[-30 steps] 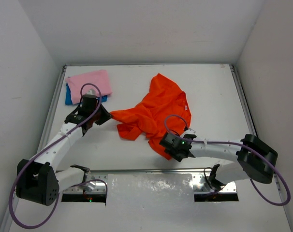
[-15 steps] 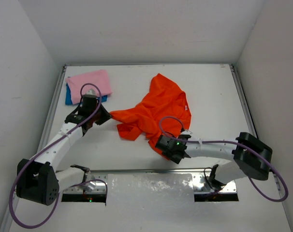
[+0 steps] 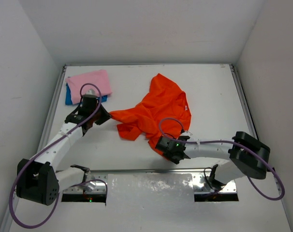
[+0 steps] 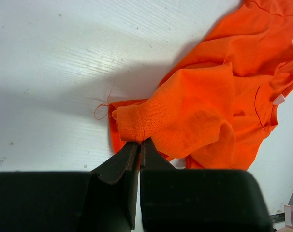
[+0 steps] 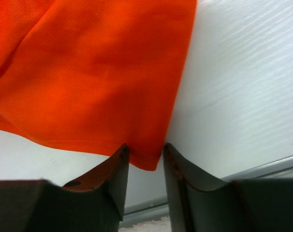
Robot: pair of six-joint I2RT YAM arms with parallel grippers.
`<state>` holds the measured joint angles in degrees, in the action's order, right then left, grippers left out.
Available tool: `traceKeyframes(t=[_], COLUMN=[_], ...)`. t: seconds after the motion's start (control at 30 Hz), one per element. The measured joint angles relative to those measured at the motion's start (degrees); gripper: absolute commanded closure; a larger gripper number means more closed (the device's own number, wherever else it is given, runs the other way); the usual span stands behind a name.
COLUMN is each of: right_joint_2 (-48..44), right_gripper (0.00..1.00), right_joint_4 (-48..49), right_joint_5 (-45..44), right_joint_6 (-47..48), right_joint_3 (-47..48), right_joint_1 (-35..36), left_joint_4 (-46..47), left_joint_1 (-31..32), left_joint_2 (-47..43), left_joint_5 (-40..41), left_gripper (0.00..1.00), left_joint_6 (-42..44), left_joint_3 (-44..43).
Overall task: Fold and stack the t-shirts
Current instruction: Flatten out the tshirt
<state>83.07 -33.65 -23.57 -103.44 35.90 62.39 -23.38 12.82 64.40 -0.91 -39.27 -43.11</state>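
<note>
The orange-red t-shirt [image 3: 158, 108] lies crumpled in the middle of the table. My left gripper [image 3: 108, 116] is shut on a sleeve hem of it [image 4: 132, 123] at its left end. My right gripper [image 3: 162, 147] is open, its jaws on either side of the shirt's near bottom corner [image 5: 149, 159], not closed on it. The pink t-shirt [image 3: 91, 82] lies folded at the back left on top of the blue t-shirt [image 3: 69, 97], of which only an edge shows.
A metal rail [image 3: 151, 171] runs along the near table edge just in front of my right gripper. White walls enclose the table at the left, back and right.
My right gripper has slid a little left and nearer along the shirt's bottom edge to its corner. The left arm and the shirt have not moved.
</note>
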Motion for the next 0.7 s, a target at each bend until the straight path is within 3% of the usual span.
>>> traceKeyframes(t=[0.03,0.07,0.1,0.33,0.43,0.53,0.7], right_joint_2=[0.2,0.42,0.63,-2.4,-15.89,-31.21,-43.78], right_gripper=[0.73,0.93,1.0,1.0,1.0,1.0,1.0], right_joint_4=[0.59,1.09,1.68,1.86,-4.87,-13.68,-29.24], right_joint_5=[-0.02,-0.02,0.07,0.55,-1.99,-7.37,-16.17], right_joint_6=[0.13,0.35,0.74,3.39,8.87,13.79,18.6], right_joint_3=[0.02,0.02,0.02,-0.92,-0.83,5.14,20.57], right_joint_1=[0.0,0.0,0.0,-2.91,-11.17,-18.69,-21.88], left_joint_4=[-0.02,-0.04,-0.11,-3.63,-6.86,-9.22,-13.9], left_joint_1=[0.0,0.0,0.0,0.0,0.09,0.55,1.01], left_joint_2=[0.0,0.0,-0.02,-0.35,-0.37,-1.07,-5.38], left_joint_5=[0.0,0.02,0.02,-0.15,-1.18,-1.88,-2.12], left_gripper=[1.0,1.0,1.0,1.0,1.0,1.0,1.0], left_joint_6=[0.02,0.02,0.02,-0.46,-2.21,-4.2,-7.08], left_joint_3=[0.0,0.0,0.0,-2.23,-7.39,-13.03,-19.15])
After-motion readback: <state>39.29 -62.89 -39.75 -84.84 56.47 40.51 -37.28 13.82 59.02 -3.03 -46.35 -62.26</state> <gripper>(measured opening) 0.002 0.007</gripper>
